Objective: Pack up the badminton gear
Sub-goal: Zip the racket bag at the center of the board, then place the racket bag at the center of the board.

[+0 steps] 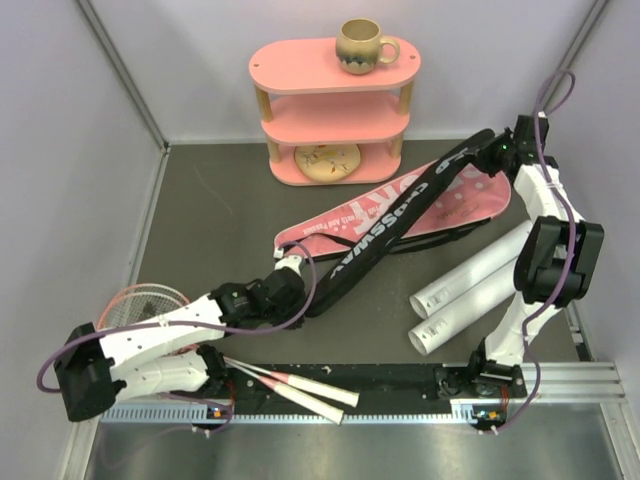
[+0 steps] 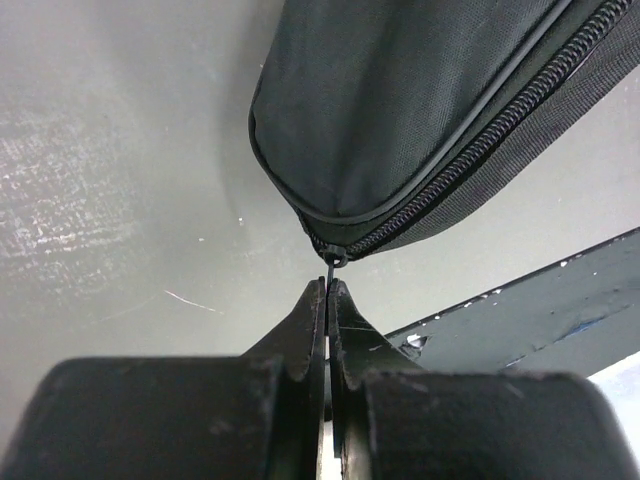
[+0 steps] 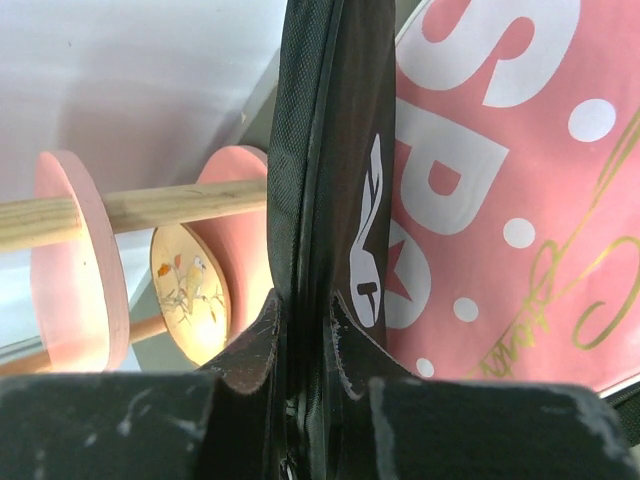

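The black CROSSWAY bag (image 1: 385, 232) hangs slanted over the pink racket bag (image 1: 450, 205). My left gripper (image 1: 297, 265) is shut on the zipper pull (image 2: 330, 262) at the narrow end of the black bag (image 2: 400, 110); in the left wrist view the gripper (image 2: 327, 287) pinches the thin tab. My right gripper (image 1: 492, 152) is shut on the wide end's edge; in its wrist view the gripper (image 3: 305, 312) clamps the black bag (image 3: 320, 150) beside the pink bag (image 3: 500, 200). Two white tubes (image 1: 470, 290) lie on the right. Racket handles (image 1: 300, 388) lie at the front, with a pink racket head (image 1: 140, 305) on the left.
A pink oval shelf (image 1: 335, 100) stands at the back with a beige mug (image 1: 362, 45) on top and a painted plate (image 1: 328, 160) on its lowest tier. Grey walls close in both sides. A black rail (image 1: 400, 380) runs along the near edge.
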Available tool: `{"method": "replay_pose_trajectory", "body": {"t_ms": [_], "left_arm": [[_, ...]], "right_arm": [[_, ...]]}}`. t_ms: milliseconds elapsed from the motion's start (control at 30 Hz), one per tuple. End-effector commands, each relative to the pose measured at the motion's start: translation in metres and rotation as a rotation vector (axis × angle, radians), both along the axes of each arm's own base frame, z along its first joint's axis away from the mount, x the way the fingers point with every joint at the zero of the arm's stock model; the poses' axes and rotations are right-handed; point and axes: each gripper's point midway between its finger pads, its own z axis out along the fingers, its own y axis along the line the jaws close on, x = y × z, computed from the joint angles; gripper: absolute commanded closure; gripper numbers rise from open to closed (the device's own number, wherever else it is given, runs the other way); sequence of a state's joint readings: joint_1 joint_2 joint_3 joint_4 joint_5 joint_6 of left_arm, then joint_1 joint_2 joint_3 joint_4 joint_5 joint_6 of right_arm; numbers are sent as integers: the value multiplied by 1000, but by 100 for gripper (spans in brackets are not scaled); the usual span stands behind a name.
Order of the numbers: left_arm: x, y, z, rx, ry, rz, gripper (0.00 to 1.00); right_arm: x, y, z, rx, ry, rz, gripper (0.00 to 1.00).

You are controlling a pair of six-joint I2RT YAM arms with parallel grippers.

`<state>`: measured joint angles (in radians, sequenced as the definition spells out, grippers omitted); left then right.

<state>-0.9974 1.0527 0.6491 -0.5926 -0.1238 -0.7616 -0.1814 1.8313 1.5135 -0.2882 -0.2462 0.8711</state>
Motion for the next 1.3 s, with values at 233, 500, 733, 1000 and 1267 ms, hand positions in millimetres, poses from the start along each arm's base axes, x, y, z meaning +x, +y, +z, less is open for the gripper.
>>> {"method": "replay_pose_trajectory", "body": {"t_ms": [233, 500, 733, 1000, 1267], "left_arm": [[2, 17, -7, 93, 88, 15, 100], [85, -18, 95, -317, -217, -27, 15], [215, -21, 116, -194, -284, 66, 10], [301, -49, 46, 38, -242, -193, 8], [319, -63, -9, 111, -167, -404, 8]], "right_arm": [[30, -38, 59, -293, -220, 111, 100], [-36, -23, 27, -373, -46, 281, 77], [-91, -56, 21, -473, 217, 81, 24], [-144, -19, 39, -548, 160, 114, 13], [-158, 149, 19, -179, -97, 622, 13]]}}
